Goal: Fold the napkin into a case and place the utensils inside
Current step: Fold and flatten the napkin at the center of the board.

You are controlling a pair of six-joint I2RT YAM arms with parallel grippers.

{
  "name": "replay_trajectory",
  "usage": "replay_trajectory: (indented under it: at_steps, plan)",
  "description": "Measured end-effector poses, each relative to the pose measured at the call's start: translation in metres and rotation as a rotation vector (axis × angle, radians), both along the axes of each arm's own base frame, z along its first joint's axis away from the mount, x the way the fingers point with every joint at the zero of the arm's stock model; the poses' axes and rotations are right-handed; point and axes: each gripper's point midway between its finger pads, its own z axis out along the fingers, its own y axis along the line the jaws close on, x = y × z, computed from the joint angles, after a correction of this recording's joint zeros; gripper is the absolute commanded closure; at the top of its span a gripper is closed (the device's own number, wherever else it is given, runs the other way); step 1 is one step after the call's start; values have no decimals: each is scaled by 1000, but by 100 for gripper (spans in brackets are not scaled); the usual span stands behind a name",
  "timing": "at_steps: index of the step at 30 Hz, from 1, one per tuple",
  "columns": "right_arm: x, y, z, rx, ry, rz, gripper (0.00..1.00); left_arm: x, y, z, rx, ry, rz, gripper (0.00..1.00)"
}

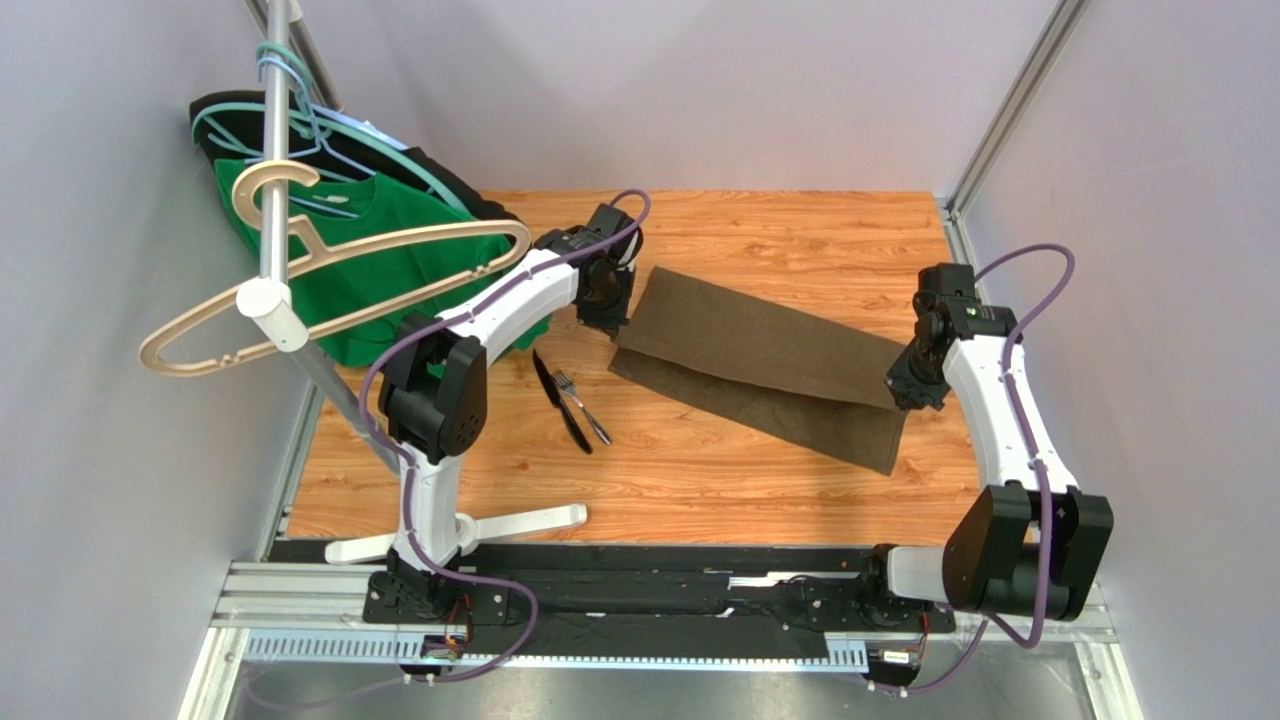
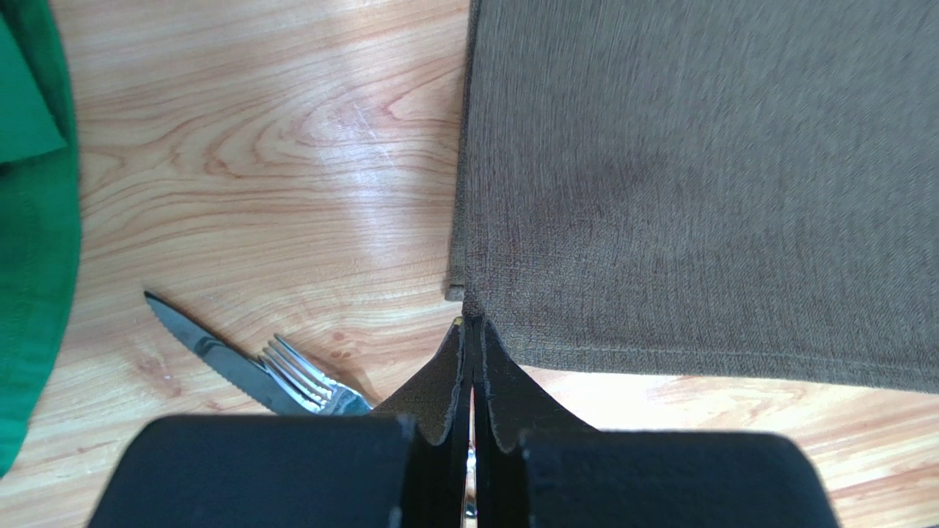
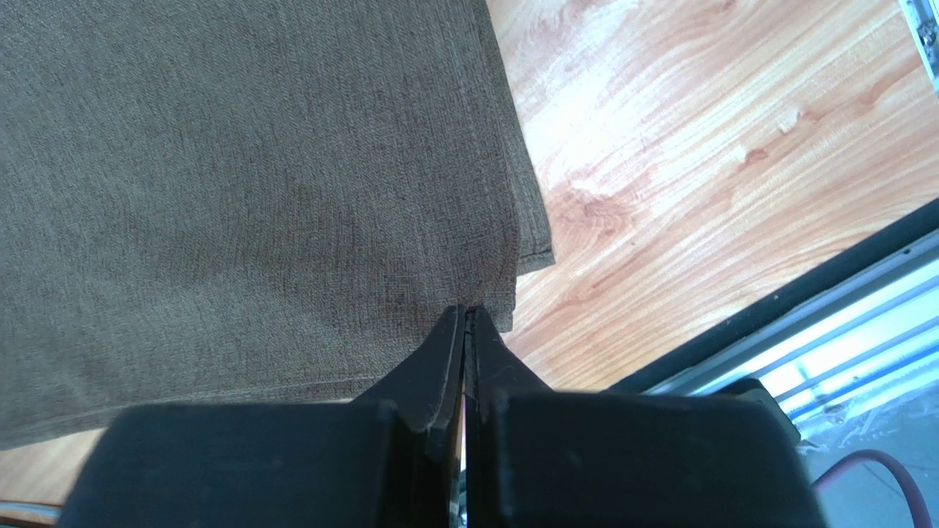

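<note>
My left gripper (image 2: 472, 325) and right gripper (image 3: 465, 311) each pinch tight on a corner of the napkin (image 1: 759, 360), which looks light and limp, so corners hold best.

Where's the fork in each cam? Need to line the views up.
Top external: fork on the table left of centre, beside the knife, left of the napkin.
Left wrist: bottom edge, left of centre, tines showing next to the knife blade.
Right wrist: bottom left corner, just the end of its handle.
Shared landmark: the napkin, seen in all three views.
</note>
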Motion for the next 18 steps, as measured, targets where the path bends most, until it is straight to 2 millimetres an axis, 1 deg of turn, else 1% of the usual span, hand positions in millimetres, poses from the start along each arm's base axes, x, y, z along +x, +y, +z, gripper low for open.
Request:
replay_trajectory:
  at_steps: [3,9,12,18]
  plan:
    - [-10,1,-3,2,15,1,100,0,0,6,-7,-11,1,100]
    - [-37,8,-38,36,133,4,100,-6,0,0,-14,15,-7,100]
    - [-48,12,-54,56,188,4,100,-10,0,-6,-14,36,-12,100]
    - [-56,16,-80,82,256,-2,100,-12,0,-29,8,85,-13,100]
